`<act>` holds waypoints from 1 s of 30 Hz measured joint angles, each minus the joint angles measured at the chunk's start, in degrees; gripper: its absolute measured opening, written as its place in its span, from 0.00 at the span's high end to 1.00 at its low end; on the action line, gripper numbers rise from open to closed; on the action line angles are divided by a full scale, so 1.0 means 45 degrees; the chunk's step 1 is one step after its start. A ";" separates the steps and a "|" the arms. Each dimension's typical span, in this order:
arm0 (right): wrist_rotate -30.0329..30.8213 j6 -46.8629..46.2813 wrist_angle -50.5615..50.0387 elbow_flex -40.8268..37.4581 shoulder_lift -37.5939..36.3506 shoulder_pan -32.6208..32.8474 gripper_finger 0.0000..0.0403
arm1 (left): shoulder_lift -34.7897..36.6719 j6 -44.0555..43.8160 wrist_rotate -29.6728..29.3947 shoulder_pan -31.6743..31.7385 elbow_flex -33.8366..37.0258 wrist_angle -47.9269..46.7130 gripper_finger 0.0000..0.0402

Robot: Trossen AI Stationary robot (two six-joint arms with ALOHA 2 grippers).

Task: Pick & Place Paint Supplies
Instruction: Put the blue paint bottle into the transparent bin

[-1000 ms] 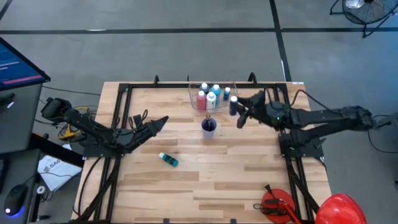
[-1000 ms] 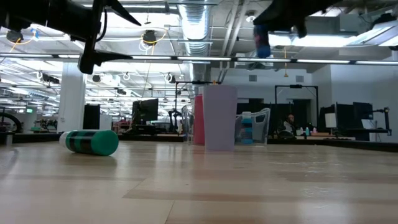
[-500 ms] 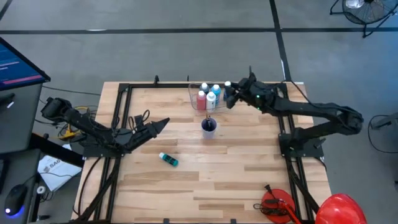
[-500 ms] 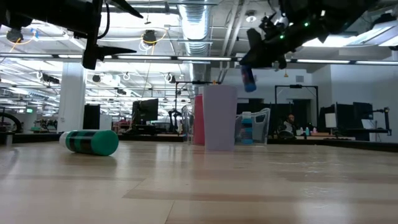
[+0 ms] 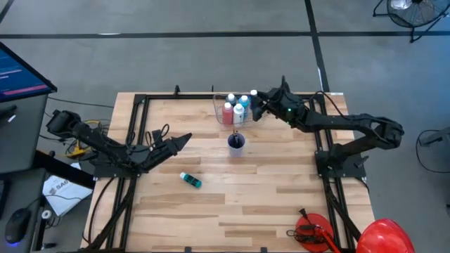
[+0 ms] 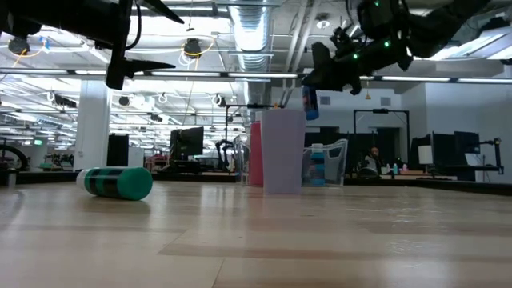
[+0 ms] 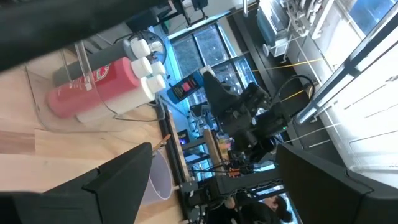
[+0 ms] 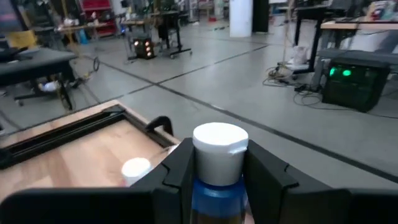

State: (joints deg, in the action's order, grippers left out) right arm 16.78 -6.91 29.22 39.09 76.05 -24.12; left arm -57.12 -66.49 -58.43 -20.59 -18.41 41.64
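Note:
A blue bottle (image 8: 214, 190) with a white cap (image 5: 253, 93) is held in the air by my right gripper (image 5: 257, 105), shut on it, over the right end of the clear tub (image 5: 219, 116). Inside the tub stand a red bottle (image 5: 228, 112) and other white-capped bottles (image 5: 240, 109). A teal bottle (image 5: 190, 180) lies on its side on the table, left of centre. My left gripper (image 5: 185, 136) hovers open above the table's left half, pointing toward the small purple cup (image 5: 236, 143). My right gripper pinches the blue bottle's body (image 8: 214, 186) just below the cap between its two fingers (image 8: 177, 171). The fingers come in about level from the table's right side. The bottle stands upright, cap up, lifted clear above the tub (image 6: 310, 102).
The purple cup (image 6: 282, 152) stands just in front of the tub, with a thin stick in it. A red tool (image 5: 313, 232) and a red helmet (image 5: 383, 235) lie at the near right corner. Black frame rails run along both table sides.
My right gripper has carried the blue bottle toward the table's far edge and left, and a little lower, from beside the tub's right end to above it. The bottle has stayed upright. The left arm has kept still.

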 joint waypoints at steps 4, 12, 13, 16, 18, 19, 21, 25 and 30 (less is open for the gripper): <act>0.0033 -0.0112 0.1389 -0.1035 -0.0061 -0.0370 0.76 | 0.0000 0.0105 -0.0015 0.0175 0.0073 -0.0062 0.16; 0.0155 0.1023 0.3059 -0.1953 -0.0175 -0.0185 0.76 | 0.0000 0.1228 -0.0024 0.0391 0.0073 -0.0270 0.16; 0.0267 0.1296 0.3255 -0.1953 -0.0162 -0.0060 0.76 | 0.0000 0.1413 -0.0024 0.0430 0.0073 -0.0459 0.16; 0.0749 0.1928 0.4167 -0.1947 0.0340 0.0290 0.76 | -0.0071 0.1474 -0.0041 0.0531 0.0078 -0.1317 0.16; 0.1247 0.2259 0.4884 -0.1959 0.0866 0.0535 0.76 | -0.0389 0.1484 -0.0044 0.0592 0.0084 -0.1550 0.16; 0.1673 0.2352 0.5274 -0.1953 0.1195 0.0691 0.76 | -0.0605 0.1484 -0.0044 0.0629 0.0087 -0.1563 0.16; 0.2920 0.2512 0.5746 -0.1943 0.1901 0.0990 0.76 | -0.1142 0.1370 -0.0019 0.0669 0.0087 -0.1541 0.16; 0.3640 0.2185 0.7673 -0.1953 0.3485 0.1436 0.76 | -0.2445 0.0532 0.0031 0.0669 0.0097 -0.1519 0.16; 0.4388 0.1691 0.9176 -0.1948 0.5143 0.1883 0.76 | -0.3705 -0.1225 0.0487 0.0659 0.0097 -0.1466 0.16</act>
State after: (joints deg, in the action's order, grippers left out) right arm 36.52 0.70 70.51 30.33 99.19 -15.64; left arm -73.80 -72.00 -56.24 -17.63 -17.98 35.04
